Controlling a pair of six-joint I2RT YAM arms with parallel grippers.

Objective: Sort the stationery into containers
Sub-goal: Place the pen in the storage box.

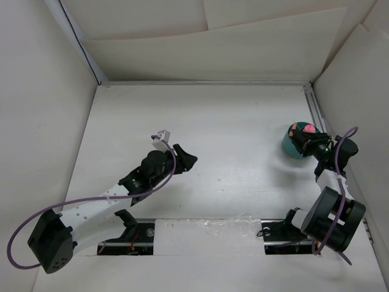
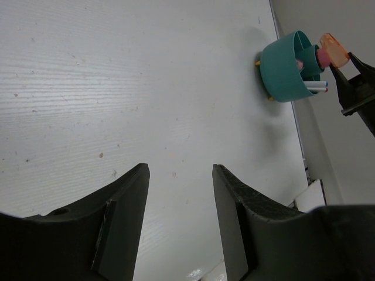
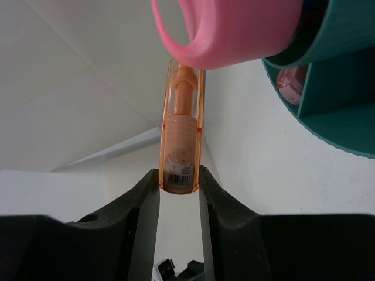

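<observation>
My left arm (image 1: 103, 198) reaches from its base toward 2 o'clock, with the left claw (image 2: 179, 170) moderately spread and holding nothing over bare bench (image 1: 231, 121). At the bench's 3 o'clock edge, my right arm (image 1: 333, 176) reaches toward 11 o'clock. The right claw (image 3: 179, 178) pinches an orange piece (image 3: 181, 140), whose long axis follows the fingers and points at 12 o'clock. Its far end passes behind a pink piece (image 3: 234, 29) at the rim of the teal organizer (image 3: 340, 117).
</observation>
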